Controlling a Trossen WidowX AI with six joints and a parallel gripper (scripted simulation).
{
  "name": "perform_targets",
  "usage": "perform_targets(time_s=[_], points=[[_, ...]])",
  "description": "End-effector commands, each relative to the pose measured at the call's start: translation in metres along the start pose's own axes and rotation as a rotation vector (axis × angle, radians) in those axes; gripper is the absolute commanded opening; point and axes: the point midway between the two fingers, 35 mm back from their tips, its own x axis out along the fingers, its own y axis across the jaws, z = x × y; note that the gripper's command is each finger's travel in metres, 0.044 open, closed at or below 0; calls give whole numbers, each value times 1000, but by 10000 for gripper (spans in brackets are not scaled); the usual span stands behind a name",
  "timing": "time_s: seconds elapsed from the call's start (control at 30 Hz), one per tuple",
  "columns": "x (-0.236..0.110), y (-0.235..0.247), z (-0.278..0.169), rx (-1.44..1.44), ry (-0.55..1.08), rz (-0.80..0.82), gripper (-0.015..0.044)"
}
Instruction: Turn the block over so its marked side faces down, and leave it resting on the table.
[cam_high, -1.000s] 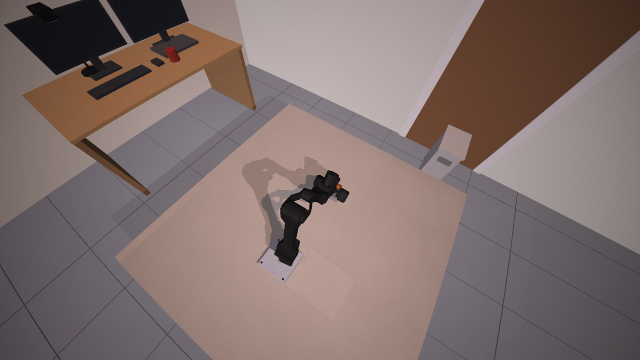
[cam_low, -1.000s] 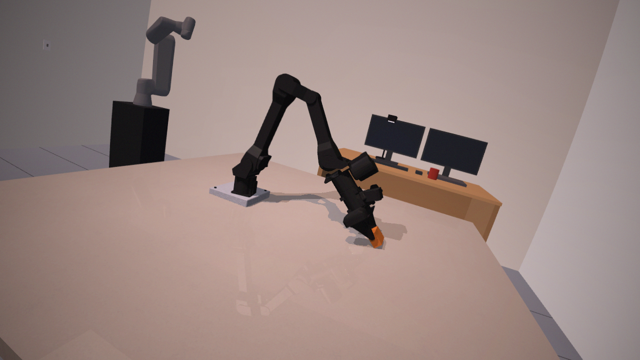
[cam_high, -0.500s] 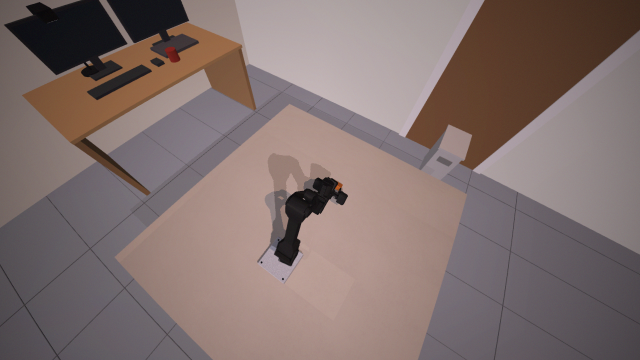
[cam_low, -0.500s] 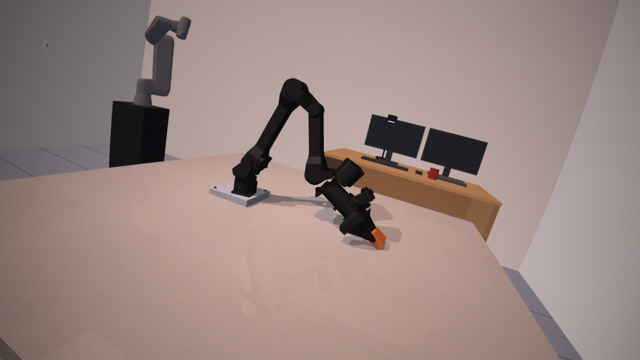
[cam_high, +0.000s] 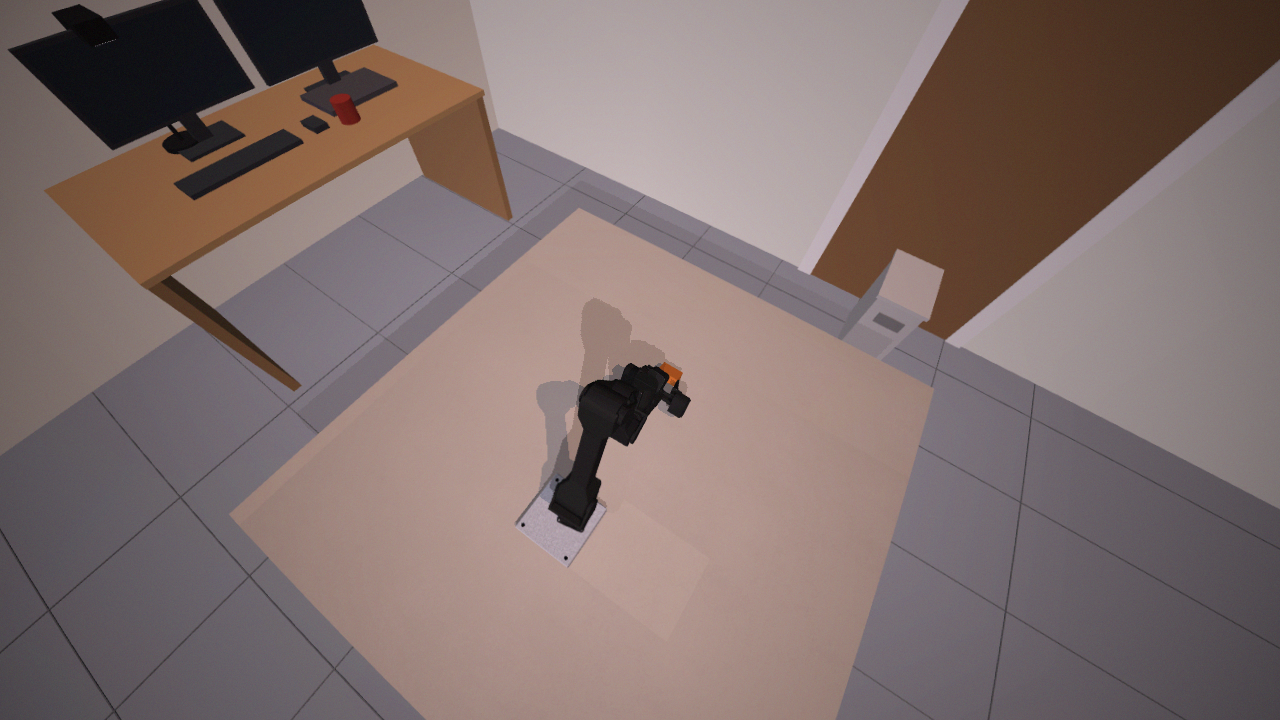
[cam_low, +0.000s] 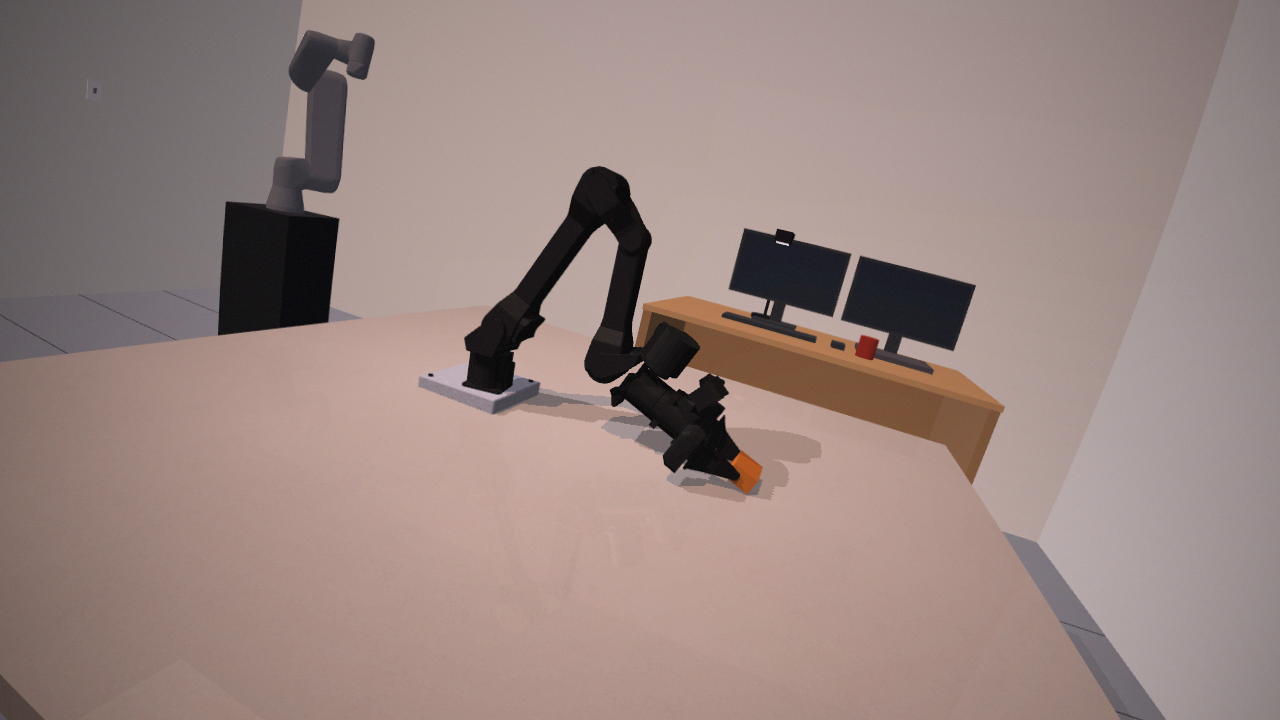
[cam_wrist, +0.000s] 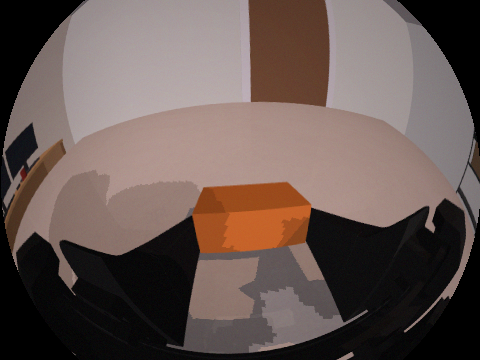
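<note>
The orange block (cam_high: 670, 372) (cam_low: 745, 468) (cam_wrist: 252, 226) is held between my gripper's black fingers. My gripper (cam_low: 726, 463) (cam_wrist: 251, 218) is shut on the block and leans low over the table (cam_low: 358, 555), tilted steeply towards the far side. The block's lower end sits just above or at the table surface in the exterior view. In the wrist view the block fills the gap between the two fingers. I see no mark on the faces that show. In the top view the arm (cam_high: 597, 429) hides most of the block.
The arm's grey base plate (cam_high: 559, 530) (cam_low: 478, 391) sits mid-table. A wooden desk (cam_high: 223, 188) (cam_low: 832, 376) with monitors and a red cup stands beyond the table. A grey arm on a black pedestal (cam_low: 277, 268) stands behind. A small grey box (cam_high: 895, 308) stands by the door.
</note>
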Motion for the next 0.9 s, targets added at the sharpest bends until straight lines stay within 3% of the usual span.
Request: perform_targets(time_s=[0.0,0.43,0.87], points=[[-2,0,4,-5,-27,-3,0],[-2,0,4,-5,-27,-3,0],[-2,0,4,-5,-27,-3,341]])
